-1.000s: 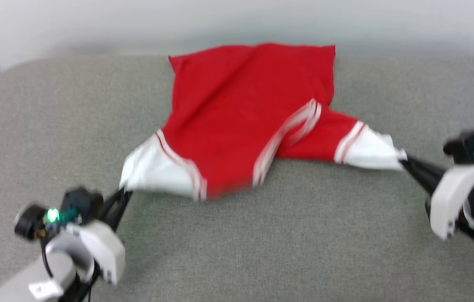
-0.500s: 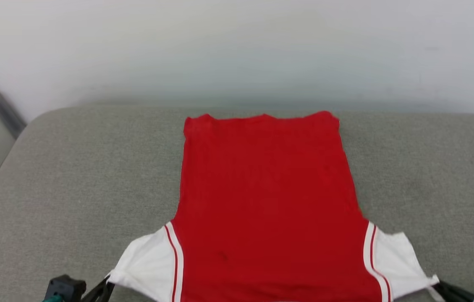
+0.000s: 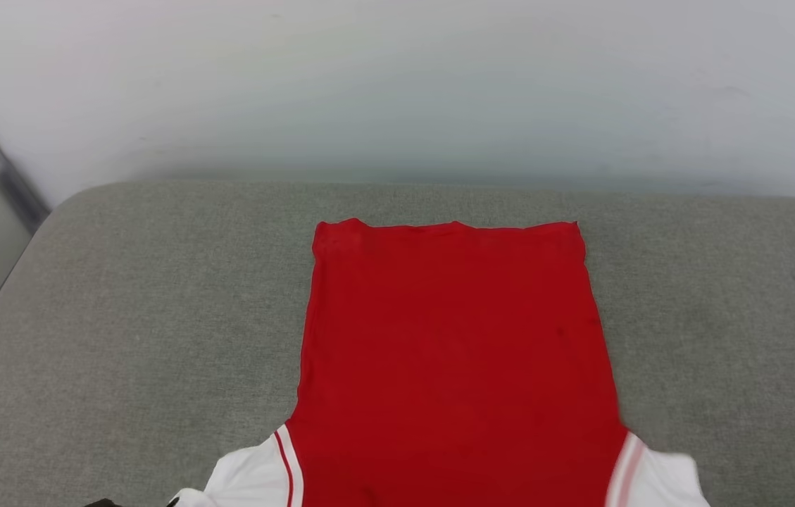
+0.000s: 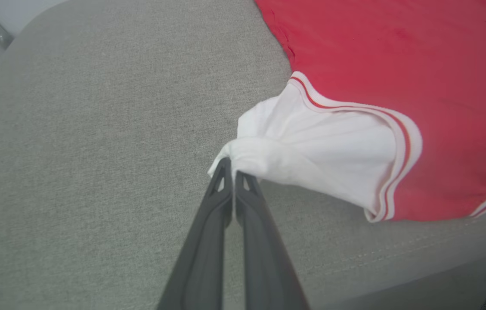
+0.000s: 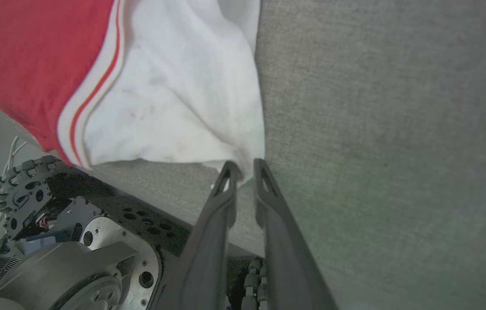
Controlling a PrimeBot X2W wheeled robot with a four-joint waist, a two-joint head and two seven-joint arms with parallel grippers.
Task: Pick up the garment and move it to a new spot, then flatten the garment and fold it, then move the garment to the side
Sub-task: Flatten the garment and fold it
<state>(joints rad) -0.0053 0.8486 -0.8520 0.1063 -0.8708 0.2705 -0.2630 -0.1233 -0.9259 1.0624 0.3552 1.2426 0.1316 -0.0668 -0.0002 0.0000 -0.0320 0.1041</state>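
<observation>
The garment (image 3: pixel 453 352) lies spread flat on the grey cushion (image 3: pixel 122 317), plain red side up, its hem towards the wall (image 3: pixel 397 84) and its white sleeves at the near edge. The left gripper (image 4: pixel 230 165) is closed tight on the tip of one sleeve (image 4: pixel 311 146). The right gripper (image 5: pixel 245 168), its fingers nearly together, is letting go of the other sleeve's (image 5: pixel 169 103) corner.

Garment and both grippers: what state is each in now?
garment: spread flat on grey cushion, plain red side up, unfolded.
left gripper: shut on the garment, pinching a white sleeve tip.
right gripper: just opening, letting go of the other sleeve tip.
</observation>
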